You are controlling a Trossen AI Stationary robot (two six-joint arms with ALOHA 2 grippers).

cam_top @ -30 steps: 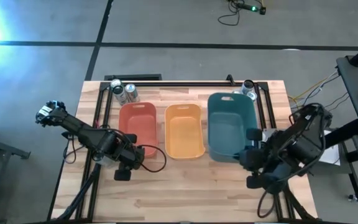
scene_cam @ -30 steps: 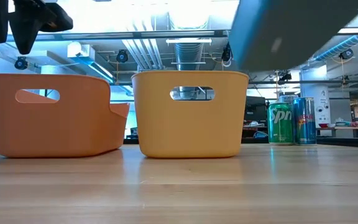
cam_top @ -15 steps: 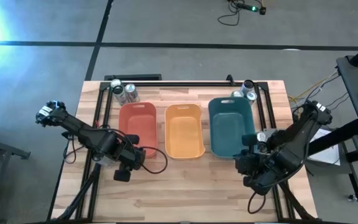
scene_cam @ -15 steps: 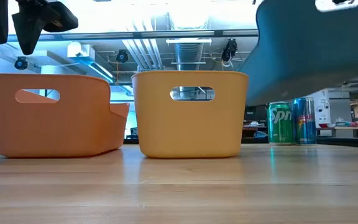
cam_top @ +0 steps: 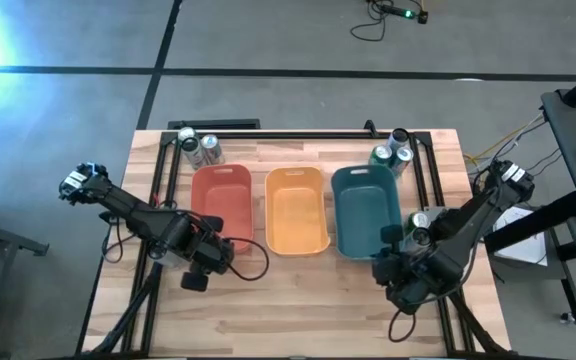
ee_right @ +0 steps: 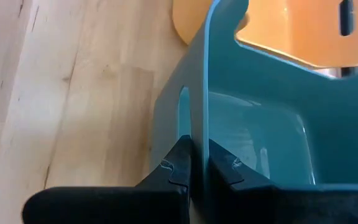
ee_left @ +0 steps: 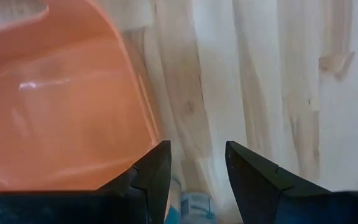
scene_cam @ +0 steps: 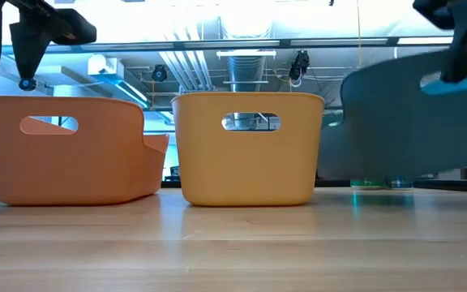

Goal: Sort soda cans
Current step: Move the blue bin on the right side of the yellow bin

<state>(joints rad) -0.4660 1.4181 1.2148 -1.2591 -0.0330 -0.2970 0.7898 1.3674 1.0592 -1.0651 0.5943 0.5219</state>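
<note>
beside the orange bin [cam_top: 297, 210], teal bin [cam_top: 366, 212] lower than before (right claw [ee_right: 194, 163] clamped on its rim)

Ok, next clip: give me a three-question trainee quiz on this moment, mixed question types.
1. True or false: the right tool is clamped on the teal bin's wall.
2. Which bin does the left tool hover beside? A) orange bin B) red bin C) teal bin
3. Fill in: in the low view the teal bin is ___ the table, with the soda cans visible under it.

Key: 1 true; 2 B, the red bin; 3 lifted off.
</note>
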